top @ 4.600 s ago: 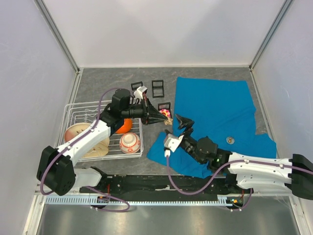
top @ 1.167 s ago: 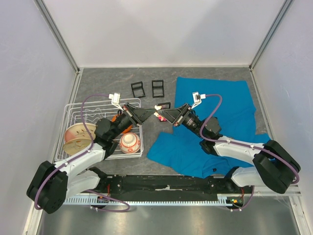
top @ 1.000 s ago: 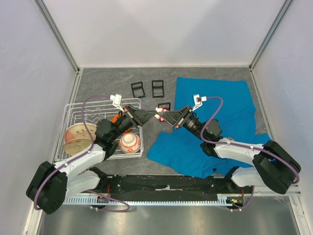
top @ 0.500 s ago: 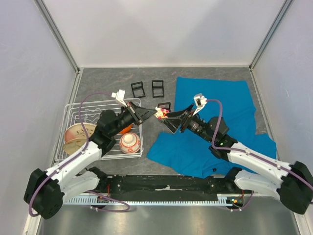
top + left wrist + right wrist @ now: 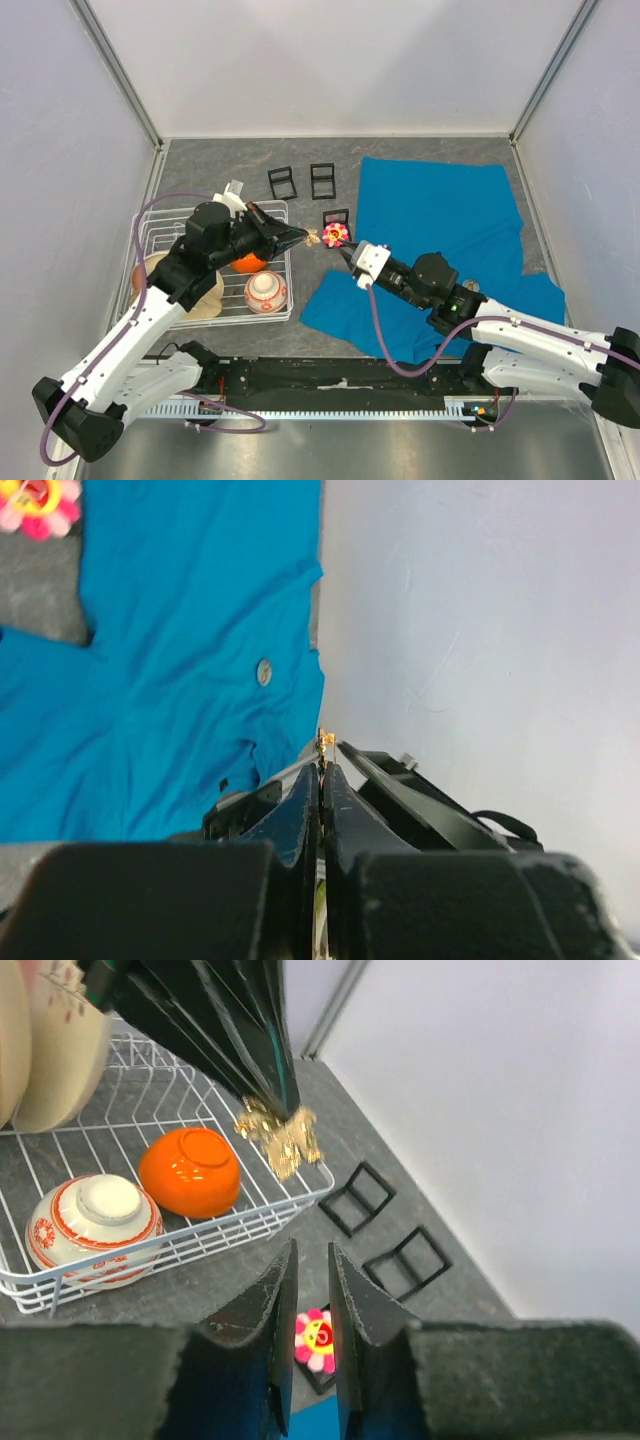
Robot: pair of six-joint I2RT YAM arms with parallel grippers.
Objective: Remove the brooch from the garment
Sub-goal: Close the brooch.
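The brooch, a pink flower with a yellow and red centre, lies on a small black frame just left of the teal garment, off the cloth. My right gripper hovers over the brooch with its jaws a narrow gap apart. In the right wrist view the brooch shows through that gap, far below on the table. My left gripper is shut on a small gold clasp piece, also visible at its tips.
A white wire rack at the left holds an orange bowl, a red-patterned bowl and plates. Two more black frames lie behind. A small round disc rests on the garment.
The two grippers have drawn apart. The brooch still lies on the black frame. The left gripper has pulled left with the gold piece.
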